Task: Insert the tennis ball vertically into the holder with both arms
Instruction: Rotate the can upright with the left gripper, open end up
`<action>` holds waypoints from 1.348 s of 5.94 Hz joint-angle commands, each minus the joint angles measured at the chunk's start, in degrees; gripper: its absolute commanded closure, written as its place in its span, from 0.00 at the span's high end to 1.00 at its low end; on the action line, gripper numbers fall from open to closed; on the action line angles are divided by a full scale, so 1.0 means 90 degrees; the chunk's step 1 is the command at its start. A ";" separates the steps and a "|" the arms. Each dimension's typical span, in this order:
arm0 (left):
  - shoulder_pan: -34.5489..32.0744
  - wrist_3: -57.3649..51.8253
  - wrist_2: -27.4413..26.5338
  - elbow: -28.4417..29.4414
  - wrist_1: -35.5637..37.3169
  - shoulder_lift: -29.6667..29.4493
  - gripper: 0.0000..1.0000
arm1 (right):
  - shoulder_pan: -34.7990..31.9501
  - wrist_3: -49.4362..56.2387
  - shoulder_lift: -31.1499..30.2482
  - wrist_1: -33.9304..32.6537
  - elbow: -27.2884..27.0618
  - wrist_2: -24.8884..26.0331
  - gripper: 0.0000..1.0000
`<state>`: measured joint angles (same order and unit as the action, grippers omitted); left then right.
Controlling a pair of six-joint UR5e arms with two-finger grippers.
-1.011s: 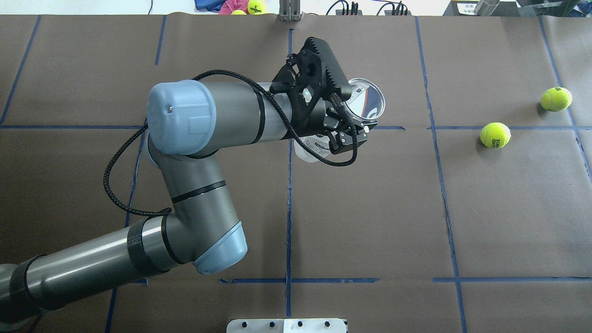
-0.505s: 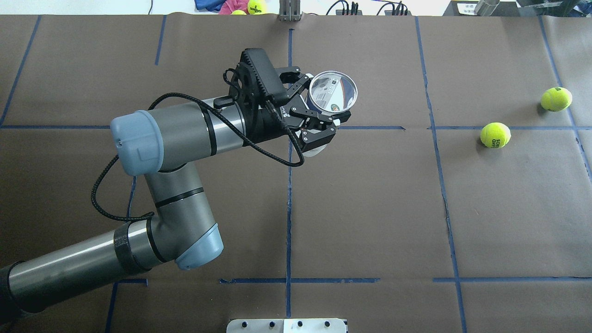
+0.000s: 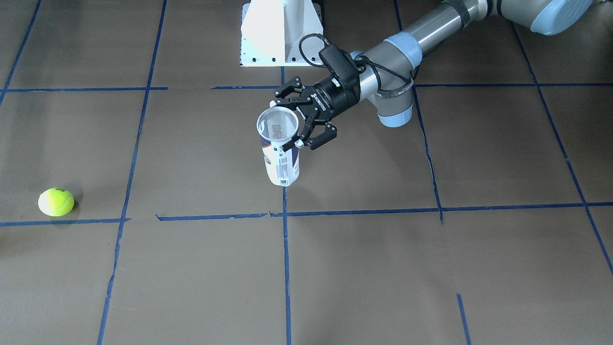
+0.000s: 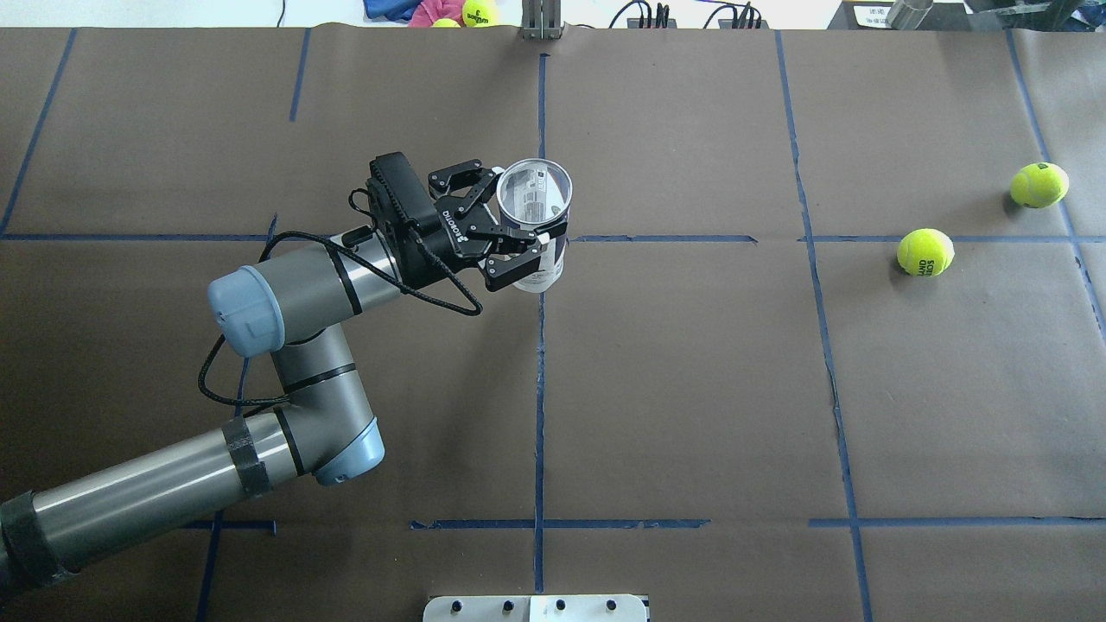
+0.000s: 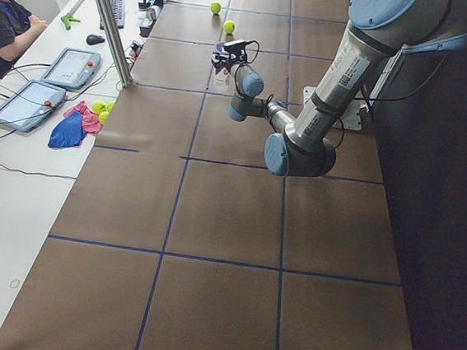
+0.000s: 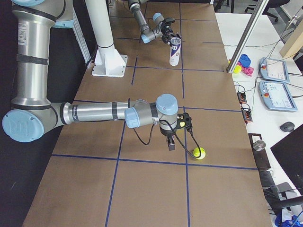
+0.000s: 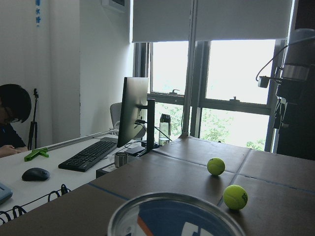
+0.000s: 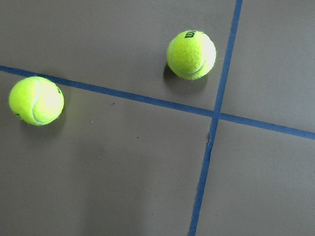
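Note:
The holder, a clear tube with a white and navy label, stands about upright with its open end up near the table's middle. My left gripper is shut on it near the rim, as the front view also shows for the gripper and the holder. Two tennis balls lie on the table at the far right. My right gripper shows in the left wrist view and in the exterior right view, pointing down beside a ball; I cannot tell if it is open. The right wrist view shows both balls below.
The white pedestal base stands at the robot's side of the table. Spare balls and cloths lie beyond the far edge, next to a metal post. An operator sits at the desk with tablets.
My left arm has moved to the left and down with the holder. The holder has turned from tilted to about upright. The balls have not moved.

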<state>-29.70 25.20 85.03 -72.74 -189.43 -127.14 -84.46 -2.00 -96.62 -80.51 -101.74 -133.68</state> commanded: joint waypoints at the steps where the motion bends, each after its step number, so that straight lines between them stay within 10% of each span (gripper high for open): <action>1: 0.0067 0.0187 -0.0024 0.0384 -0.0307 0.0026 0.81 | 0.0000 -0.0002 0.0013 0.0000 0.0006 0.0000 1.00; 8: 0.0205 0.0188 -0.0111 0.0484 -0.0358 0.0016 0.93 | 0.0232 -0.0012 0.0499 -0.0068 0.0025 -0.0194 1.00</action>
<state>-27.86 26.90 84.02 -68.38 -192.74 -127.01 -83.77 -2.07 -93.78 -80.83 -101.59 -134.74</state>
